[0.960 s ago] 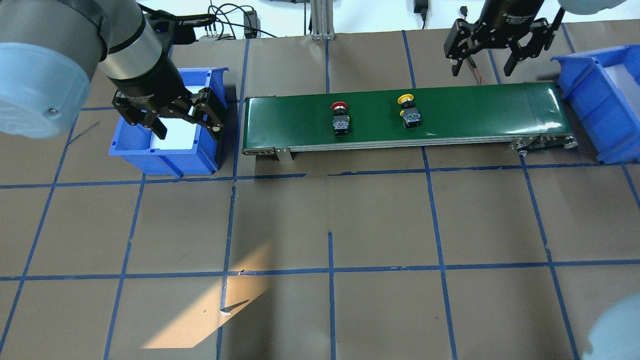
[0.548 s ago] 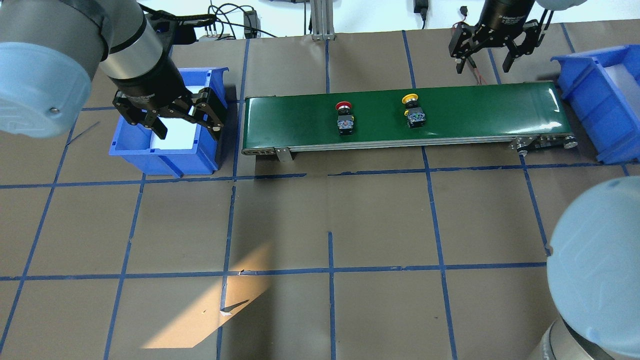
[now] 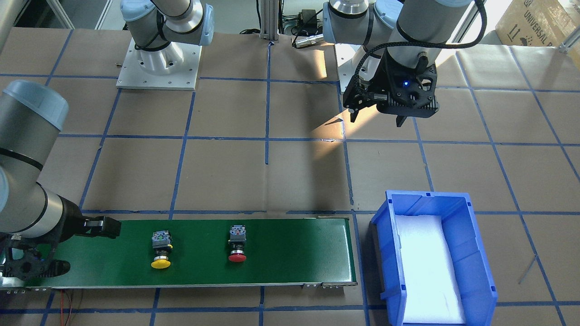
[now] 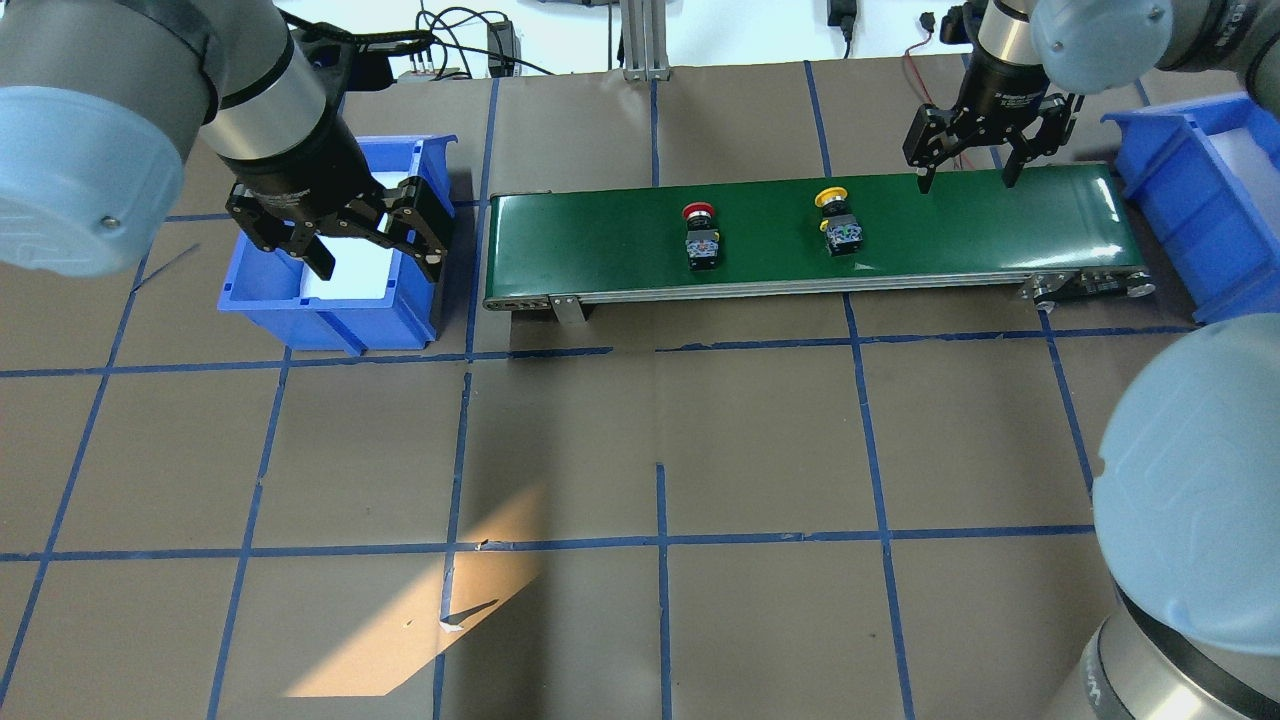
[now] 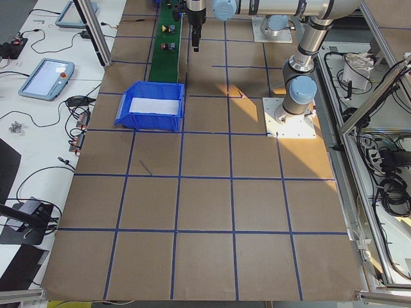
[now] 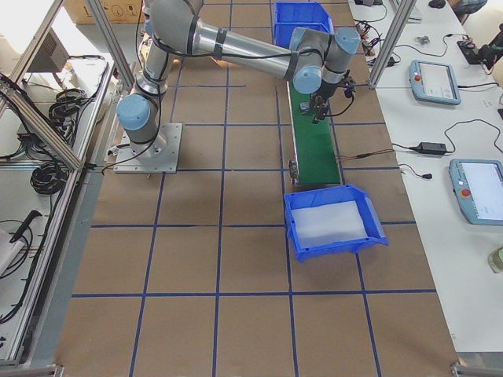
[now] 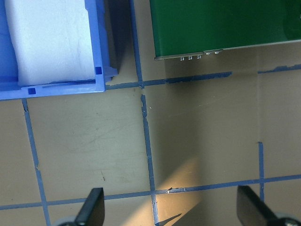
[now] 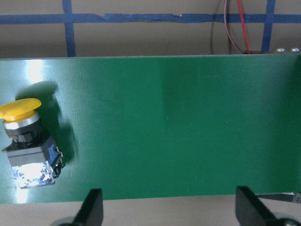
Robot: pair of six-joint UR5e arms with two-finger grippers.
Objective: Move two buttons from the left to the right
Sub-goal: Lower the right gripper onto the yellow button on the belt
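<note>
1. Presently, both buttons lie on the green conveyor belt (image 4: 600, 240) and neither is in a bin. The yellow button (image 4: 838, 220) sits past the belt's middle toward my right. The red button (image 4: 701, 232) sits near the middle, well apart from it.
2. Right jaws: spread wide, holding nothing, hanging over the belt's far edge between the yellow button and the right blue bin (image 4: 1170, 190). Judgement: they wait downstream so the belt can bring the yellow button to them.
3. Left jaws: likewise apart and holding nothing, above the bare table beside the left blue bin (image 4: 330, 310), where only a white liner shows. Judgement: they stand at the source end, clear of the belt, and their feeding share appears done.
4. Orientation: each button lies on its side, with the mushroom cap toward the belt's far edge, away from my base. The blocky body points toward the near edge. The long axis runs across the belt, nearly square to its length, and the body end is skewed slightly toward my right.
5. Judgement: in the right wrist view my fingertips (image 8: 91, 207) stand apart along the belt's run. Closing would therefore cross the button's long axis and meet the flanks of its body, a sound approach.
6. Both bins rest on the surface (image 4: 660, 440), one near each end of the belt. I take the right one as the destination.
</note>
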